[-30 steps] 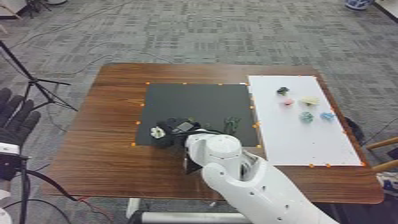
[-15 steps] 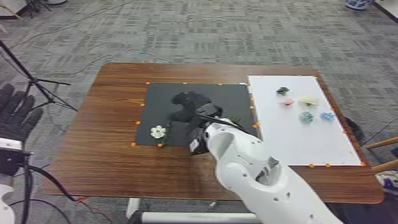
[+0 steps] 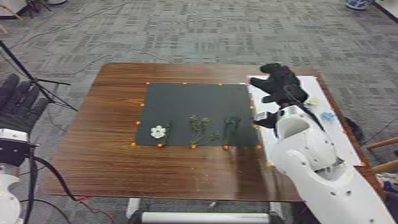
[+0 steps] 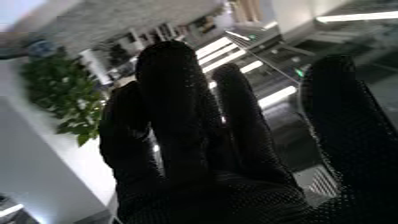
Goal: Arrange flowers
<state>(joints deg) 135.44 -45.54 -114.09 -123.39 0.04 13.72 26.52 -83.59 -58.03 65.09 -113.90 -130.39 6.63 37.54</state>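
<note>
The right hand [image 3: 284,86], open and holding nothing, is over the white sheet [image 3: 274,151], with one cream flower [image 3: 311,102] and one blue flower [image 3: 328,116] to its right and nearer the robot. Left of it, the black mat [image 3: 191,97] bears one white flower [image 3: 158,131] (at the near left) and three groups of green stems [image 3: 198,125]. Half a second ago that hand was over the mat. The left hand [image 3: 19,102], fingers straight, is well apart to its left.
</note>
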